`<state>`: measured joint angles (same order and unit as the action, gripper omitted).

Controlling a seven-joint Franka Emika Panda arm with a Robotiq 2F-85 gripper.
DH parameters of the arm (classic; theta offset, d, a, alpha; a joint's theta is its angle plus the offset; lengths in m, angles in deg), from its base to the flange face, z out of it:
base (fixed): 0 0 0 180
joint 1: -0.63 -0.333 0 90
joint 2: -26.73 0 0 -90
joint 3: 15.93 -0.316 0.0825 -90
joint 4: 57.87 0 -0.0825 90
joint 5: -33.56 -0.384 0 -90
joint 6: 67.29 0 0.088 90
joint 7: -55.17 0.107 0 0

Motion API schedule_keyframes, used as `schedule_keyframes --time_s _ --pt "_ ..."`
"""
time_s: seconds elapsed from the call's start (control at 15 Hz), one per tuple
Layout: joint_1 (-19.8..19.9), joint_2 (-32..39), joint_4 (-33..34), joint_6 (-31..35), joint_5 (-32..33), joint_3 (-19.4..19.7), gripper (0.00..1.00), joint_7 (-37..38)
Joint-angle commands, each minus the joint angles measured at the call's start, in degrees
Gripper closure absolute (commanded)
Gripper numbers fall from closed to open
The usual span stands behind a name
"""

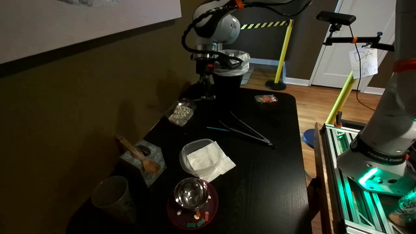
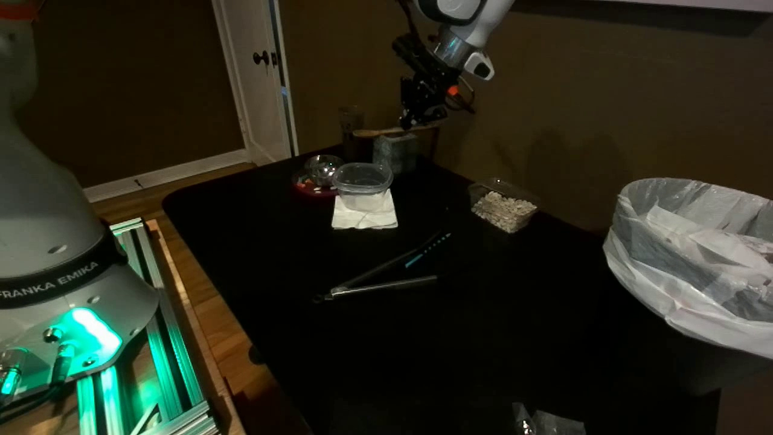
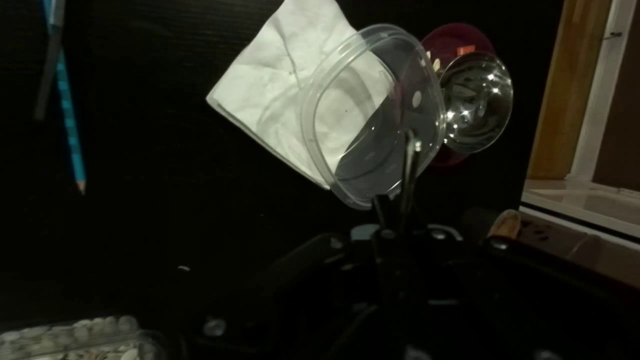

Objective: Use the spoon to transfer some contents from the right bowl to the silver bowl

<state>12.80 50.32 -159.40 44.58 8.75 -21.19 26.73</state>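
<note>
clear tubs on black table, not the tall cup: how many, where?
2: a square tub partly on the white napkin, near the silver bowl; a second tub, with pale granules, by the wall. Darkness may hide more.

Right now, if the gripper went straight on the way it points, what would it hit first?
Probably the clear container partly on the white napkin; the shut gripper points toward it in the wrist view, though depth is unclear.
</note>
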Motion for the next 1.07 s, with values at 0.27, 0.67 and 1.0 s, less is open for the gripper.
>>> schedule_keyframes --time_s 0.27,0.67,1.0 --pt "0.6 -6.9 1.0 -6.4 -1.1 6.7 0.99 13.7" --pt "-1.4 -3.9 5.2 -5.2 4.2 10.0 0.99 29.7" --pt "-0.6 -5.1 4.1 -5.6 2.8 9.4 0.99 24.9"
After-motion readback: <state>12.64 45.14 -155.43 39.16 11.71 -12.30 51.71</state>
